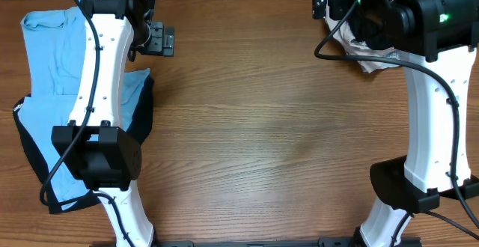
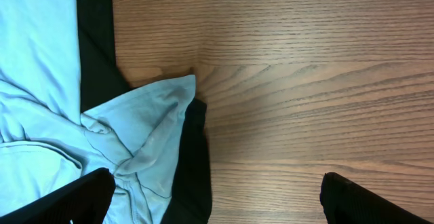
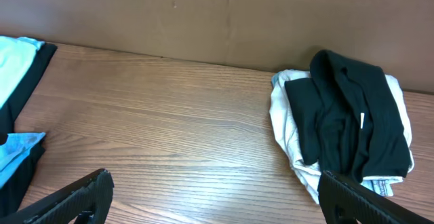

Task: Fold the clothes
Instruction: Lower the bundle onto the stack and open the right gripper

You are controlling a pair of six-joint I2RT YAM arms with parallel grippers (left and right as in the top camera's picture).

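Fabric at far left of wooden table (image 1: 262, 127): light-blue shirts (image 1: 52, 52) lie over black garment (image 1: 26, 146), black edges showing on both sides of blue; left arm (image 1: 101, 75) reaches across above them; left gripper (image 2: 215, 180) hovers over blue sleeve corner and bare wood, fingers spread wide, nothing between them; right gripper (image 3: 213, 183) at far-right back of table, fingers likewise wide apart, holding nothing; beyond it, crumpled black T-shirt (image 3: 339, 129) with small white label (image 3: 363, 121) lies atop white cloth (image 3: 281, 112), untouched.
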